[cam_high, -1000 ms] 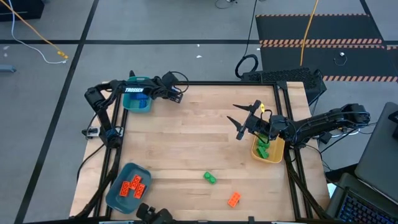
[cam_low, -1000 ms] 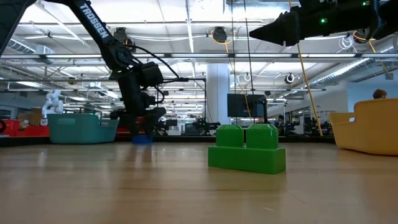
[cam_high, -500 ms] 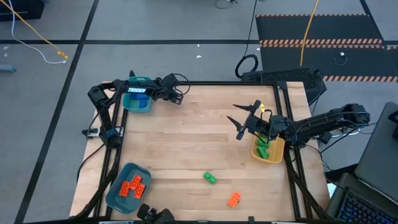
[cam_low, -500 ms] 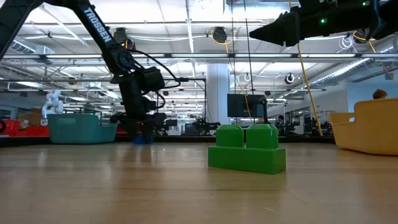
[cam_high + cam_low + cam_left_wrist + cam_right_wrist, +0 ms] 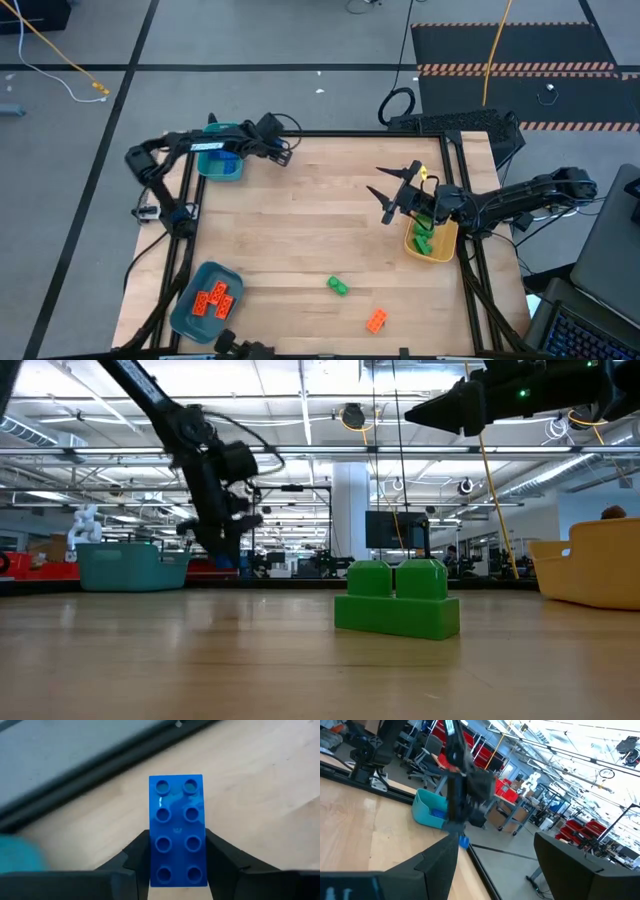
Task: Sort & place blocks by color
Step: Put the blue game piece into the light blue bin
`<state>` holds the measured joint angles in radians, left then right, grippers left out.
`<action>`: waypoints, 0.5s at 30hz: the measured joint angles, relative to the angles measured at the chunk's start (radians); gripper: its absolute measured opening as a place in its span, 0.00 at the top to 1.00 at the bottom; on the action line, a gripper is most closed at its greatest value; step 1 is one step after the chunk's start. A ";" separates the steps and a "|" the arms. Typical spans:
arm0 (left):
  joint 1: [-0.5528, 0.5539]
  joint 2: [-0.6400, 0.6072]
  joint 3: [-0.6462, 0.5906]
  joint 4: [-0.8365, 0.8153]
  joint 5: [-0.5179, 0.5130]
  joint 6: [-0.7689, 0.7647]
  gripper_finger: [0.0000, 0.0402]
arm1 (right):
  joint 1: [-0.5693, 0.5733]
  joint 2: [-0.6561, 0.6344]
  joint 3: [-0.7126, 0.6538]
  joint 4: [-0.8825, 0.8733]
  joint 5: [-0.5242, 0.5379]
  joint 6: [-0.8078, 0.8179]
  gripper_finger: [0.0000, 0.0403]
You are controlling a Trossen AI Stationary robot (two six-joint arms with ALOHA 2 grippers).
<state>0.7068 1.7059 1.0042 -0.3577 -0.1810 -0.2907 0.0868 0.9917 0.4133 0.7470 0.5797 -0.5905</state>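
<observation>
The wooden table (image 5: 300, 210) carries two teal bins (image 5: 205, 298), a yellow bin (image 5: 432, 243), a green block (image 5: 337, 287) and an orange block (image 5: 377, 321).

A wooden table (image 5: 300, 215) stands on grey floor (image 5: 250, 35) beside hazard-striped matting (image 5: 510, 45); ceiling lights (image 5: 330, 375) and red shelving (image 5: 480, 755) fill the workshop behind.

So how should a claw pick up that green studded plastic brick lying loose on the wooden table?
Probably from straight above, pinching the two long flat sides of the green studded plastic brick. It sits studs-up, flat on the wooden table, with open space around it, and its smooth parallel sides suit two fingers.
</observation>
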 joint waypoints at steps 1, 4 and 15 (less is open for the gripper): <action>0.000 -0.034 0.000 -0.034 -0.005 0.001 0.66 | 0.000 -0.005 0.000 -0.010 0.000 0.000 0.37; -0.003 -0.154 0.000 -0.158 -0.078 -0.004 0.66 | 0.000 -0.026 0.000 -0.047 0.001 0.002 0.37; 0.019 -0.387 0.001 -0.532 -0.295 -0.168 0.52 | 0.000 -0.049 0.000 -0.060 -0.001 0.030 0.37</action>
<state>0.7256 1.3190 1.0050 -0.8895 -0.4764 -0.4586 0.0868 0.9424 0.4133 0.6872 0.5785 -0.5609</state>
